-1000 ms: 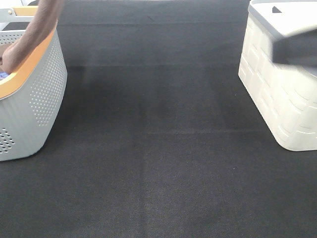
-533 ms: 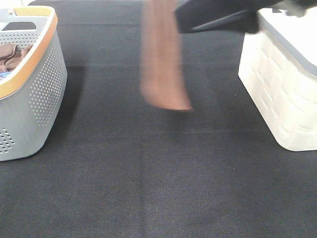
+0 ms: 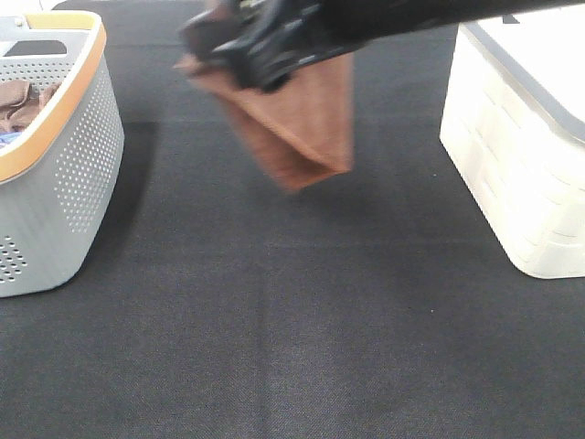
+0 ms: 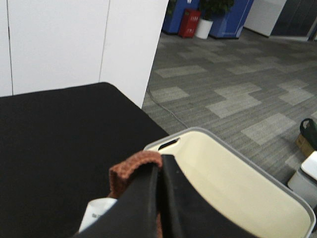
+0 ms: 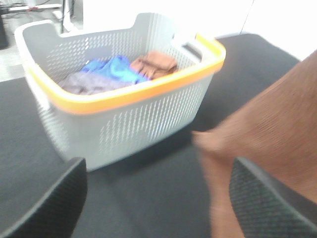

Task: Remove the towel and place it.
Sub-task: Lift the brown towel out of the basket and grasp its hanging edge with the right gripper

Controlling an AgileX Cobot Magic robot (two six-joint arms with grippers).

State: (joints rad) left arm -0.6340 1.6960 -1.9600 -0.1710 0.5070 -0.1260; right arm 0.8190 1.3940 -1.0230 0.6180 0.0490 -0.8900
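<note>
Carry step: pinching the brown towel [image 3: 302, 128] tight with left fingers [image 4: 143, 198], spreading right fingers [image 5: 54, 198] wide and facing it, dangling it point-down over the black surface [image 3: 292, 320] between grey basket [image 3: 73, 165] and cream bin [image 3: 512, 165].

Black table mat [image 4: 59, 139] lies under my left fingers [image 4: 143, 198] and ends ahead of them in a rounded corner. Past the fingertips stand white wall panels [image 4: 74, 39]. Beyond the table edge is a grey carpet-tile floor [image 4: 237, 94] with lighter squares and a thin cable [image 4: 163, 106]. Far off are blue panels [image 4: 233, 15], a red box [image 4: 189, 22] and a potted plant [image 4: 205, 20]. Light is bright and even.
</note>
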